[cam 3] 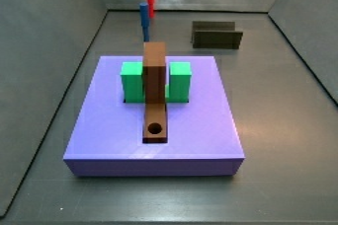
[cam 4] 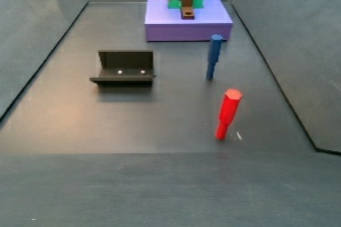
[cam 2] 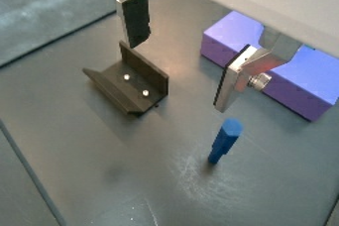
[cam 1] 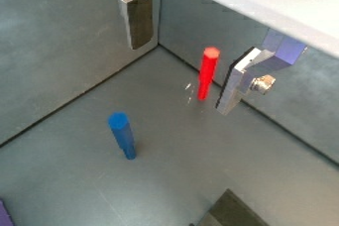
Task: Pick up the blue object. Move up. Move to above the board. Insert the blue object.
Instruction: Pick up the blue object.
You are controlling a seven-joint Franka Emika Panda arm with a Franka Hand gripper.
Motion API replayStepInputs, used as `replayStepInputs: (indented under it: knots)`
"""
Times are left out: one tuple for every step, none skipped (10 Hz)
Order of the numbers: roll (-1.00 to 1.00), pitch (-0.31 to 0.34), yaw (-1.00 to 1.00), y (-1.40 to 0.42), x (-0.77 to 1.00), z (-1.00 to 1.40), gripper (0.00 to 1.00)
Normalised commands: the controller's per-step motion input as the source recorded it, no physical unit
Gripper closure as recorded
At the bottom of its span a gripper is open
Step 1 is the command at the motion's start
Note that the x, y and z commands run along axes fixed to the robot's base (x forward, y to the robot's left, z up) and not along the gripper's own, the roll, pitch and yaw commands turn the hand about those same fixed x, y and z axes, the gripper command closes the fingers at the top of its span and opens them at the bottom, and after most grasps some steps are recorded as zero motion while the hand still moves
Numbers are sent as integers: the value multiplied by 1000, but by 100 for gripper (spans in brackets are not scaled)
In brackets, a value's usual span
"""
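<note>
Pegs: two, one blue peg (cam 4: 213,57) and one red peg (cam 4: 229,114). Board (cam 3: 154,91): one. Green blocks (cam 3: 133,82): two. Purple slab (cam 3: 126,130): one. Fixture (cam 4: 126,68): one. Gripper (cam 2: 188,54), above the floor: one.

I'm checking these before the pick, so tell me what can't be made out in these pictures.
- Gripper: both wrist views cut off its fingers' upper parts; in a side view only a sliver shows at the top edge.
- Board: absent from the wrist views.
- Blue peg: in a side view the board hides its base.
- Red peg: out of frame in a wrist view.
</note>
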Motion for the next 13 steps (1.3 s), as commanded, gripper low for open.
replayStepInputs:
  knots:
    - [0, -100, 0, 0, -17, -263, 0]
    - [0, 0, 0, -37, 0, -40, 0]
    - [1, -37, -23, -246, -371, -186, 0]
    - [103, -113, 0, -437, -780, -349, 0]
    - [116, -93, 0, -563, -774, -471, 0]
    - [36, -94, 0, -397, -746, -157, 0]
    - [39, -91, 0, -271, -560, -80, 0]
    - [27, -117, 54, -69, -266, -177, 0]
    - [13, -120, 120, 0, -111, -163, 0]
    - [26, -73, 200, 0, 0, -111, 0]
    - [27, -26, 274, 0, 491, 0, 0]
    - [0, -57, 246, -6, 411, 0, 0]
    - [0, -79, 183, -51, 237, -17, 0]
